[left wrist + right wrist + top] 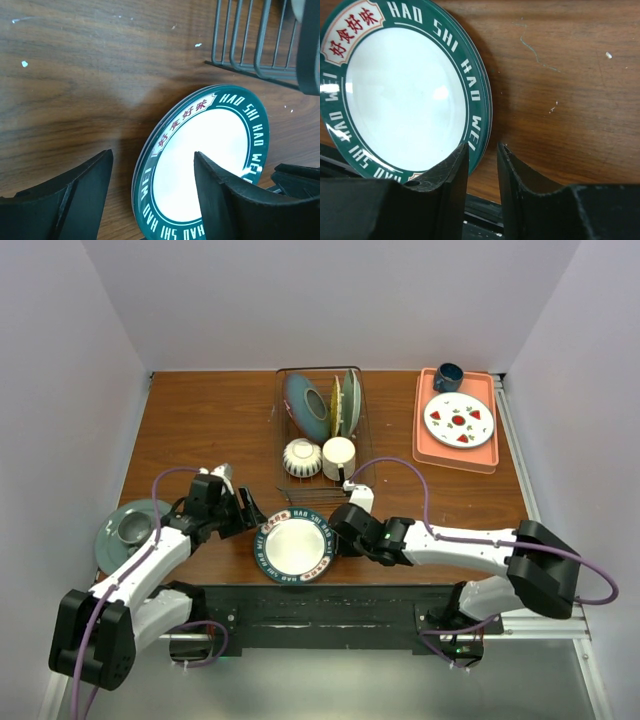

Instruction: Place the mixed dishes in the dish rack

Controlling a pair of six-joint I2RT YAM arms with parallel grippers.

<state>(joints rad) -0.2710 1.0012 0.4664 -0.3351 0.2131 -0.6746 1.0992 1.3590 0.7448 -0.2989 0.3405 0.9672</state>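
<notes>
A white plate (295, 545) with a dark green lettered rim lies at the table's front edge, between my two grippers. My left gripper (250, 512) is open at the plate's left side. In the left wrist view its jaws (152, 153) straddle the plate's rim (150, 165), one finger over the wood and one over the plate. My right gripper (340, 530) is at the plate's right edge, jaws (483, 146) a little apart, with the rim (482, 115) just beside the left finger. The dish rack (322, 430) behind holds upright plates, a striped bowl (302, 457) and a cream mug (339, 454).
A grey-green plate (118, 540) carrying a metal cup (130, 530) lies at the left edge. A salmon tray (488, 458) at the back right holds a red-marked white plate (459, 420) and a blue mug (447, 376). The rack's wire corner (250, 45) is close above the plate.
</notes>
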